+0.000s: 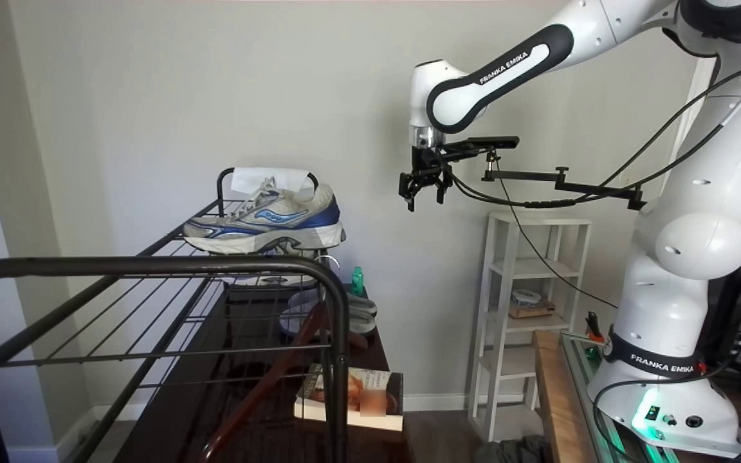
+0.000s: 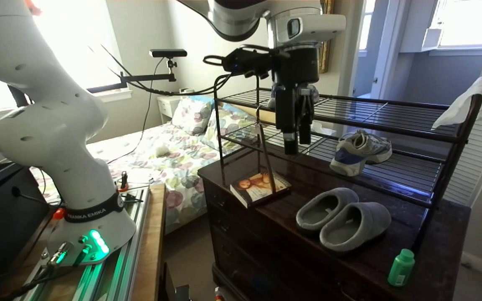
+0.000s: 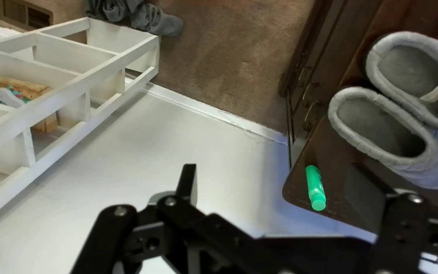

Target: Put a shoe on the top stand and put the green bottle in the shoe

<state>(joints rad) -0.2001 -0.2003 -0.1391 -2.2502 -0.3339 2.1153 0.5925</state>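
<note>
The pincer holds nothing, jaws wide apart. A shoe sits on the top stand. Likely next: the green bottle, upright on the dresser, long axis vertical, well below the pincer, offset toward the rack.

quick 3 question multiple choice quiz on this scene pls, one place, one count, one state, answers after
1. Where does the green bottle stand?
A: on the bed; B: on the dresser; C: on the white shelf

2. How many slippers are on the dresser?
A: two; B: three; C: four

3. How is the gripper?
A: shut on the green bottle; B: shut on the book; C: open, holding nothing

1 B, since an exterior view shows it upright on the dark top.
2 A, since a single grey pair sits there side by side.
3 C, since in the wrist view the jaws stand wide apart, gripping nothing.
</note>
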